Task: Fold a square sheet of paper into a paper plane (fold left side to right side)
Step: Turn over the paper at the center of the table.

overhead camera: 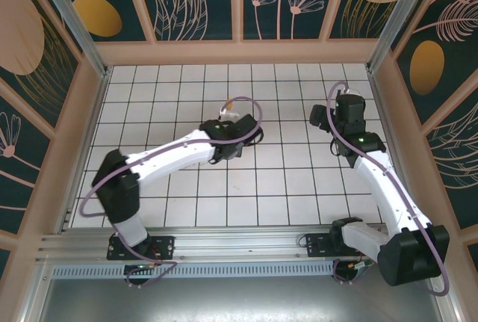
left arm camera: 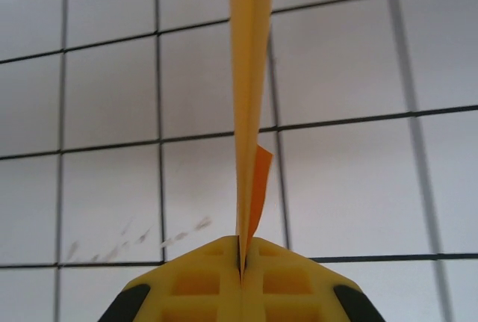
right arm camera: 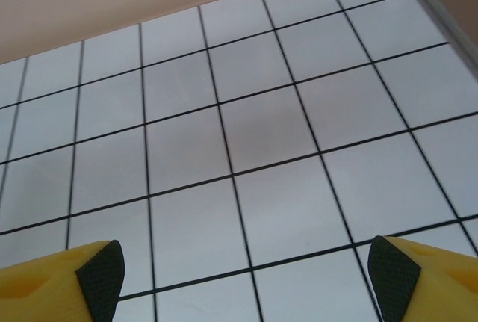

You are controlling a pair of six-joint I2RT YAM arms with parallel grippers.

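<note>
While tight on the paper plane (left arm camera: 250,75), left tool (left arm camera: 240,264) forward, arm (overhead camera: 172,154) outstretched.

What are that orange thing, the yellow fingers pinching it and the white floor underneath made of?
The orange piece looks like thin matte paper: edge-on, it shows sharp creases and a loose flap. The yellow fingers look like moulded or printed matte plastic, with square pockets. The tabletop is a smooth white surface with dark grid lines; tile or printed board, I cannot tell.

The paper plane (left arm camera: 250,75) sits in the left claw (left arm camera: 240,266), right claw (right arm camera: 246,277) well apart.
</note>
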